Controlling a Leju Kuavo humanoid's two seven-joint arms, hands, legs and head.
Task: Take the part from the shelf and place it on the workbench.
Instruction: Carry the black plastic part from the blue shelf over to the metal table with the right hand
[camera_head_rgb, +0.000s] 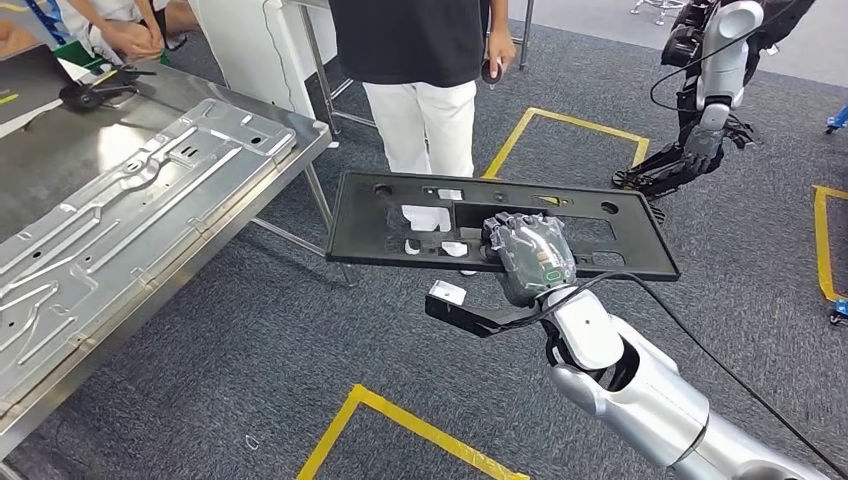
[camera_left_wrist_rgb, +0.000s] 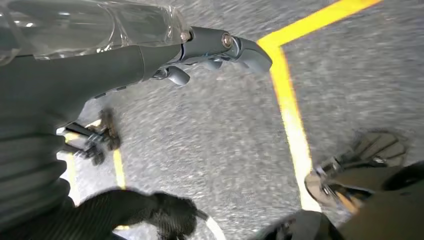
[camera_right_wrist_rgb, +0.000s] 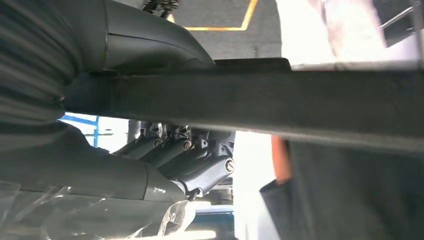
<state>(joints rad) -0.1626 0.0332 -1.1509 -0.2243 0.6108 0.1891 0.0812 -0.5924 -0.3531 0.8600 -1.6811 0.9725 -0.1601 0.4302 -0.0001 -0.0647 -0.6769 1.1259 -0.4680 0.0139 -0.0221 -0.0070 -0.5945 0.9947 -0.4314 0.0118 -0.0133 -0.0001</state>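
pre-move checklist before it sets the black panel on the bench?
1. Grip on part: right hand holds the black panel near the middle of its near edge; the right wrist view shows fingers curled over it. ok.
2. Part attitude: panel roughly level, held over the carpet. ok.
3. Drop zone: workbench to the robot's left already carries a large stamped metal sheet over its near part; free room for the panel: cannot tell.
4. Path: person in white trousers stands just behind the panel. not ok.
5. Left hand: hangs over the floor, holding nothing. ok.
6. Cable along the right arm: snag risk cannot tell.
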